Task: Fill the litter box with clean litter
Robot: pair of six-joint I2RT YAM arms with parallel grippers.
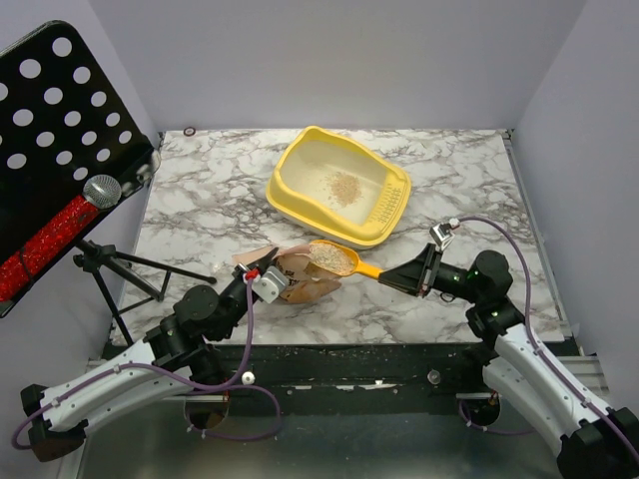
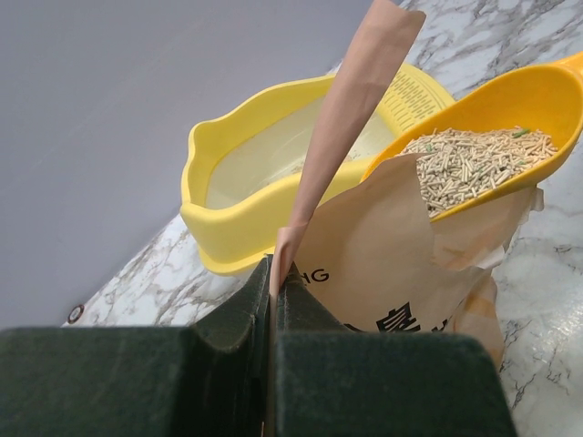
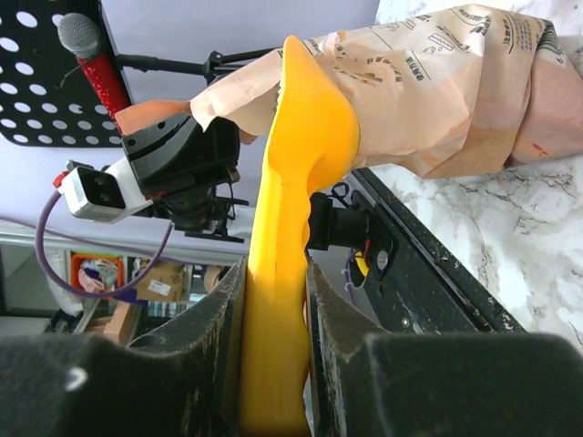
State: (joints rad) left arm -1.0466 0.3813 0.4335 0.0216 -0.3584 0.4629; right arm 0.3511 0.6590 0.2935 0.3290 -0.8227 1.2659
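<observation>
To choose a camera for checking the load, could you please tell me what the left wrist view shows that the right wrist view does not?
Only left wrist: the litter box and the litter heaped in the scoop. Only right wrist: the right pincer clamped on the scoop's handle, and a microphone. Both: the scoop, the paper bag and the left pincer on its edge.

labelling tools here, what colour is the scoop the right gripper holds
Yellow-orange. The scoop shows best in the left wrist view.
</observation>
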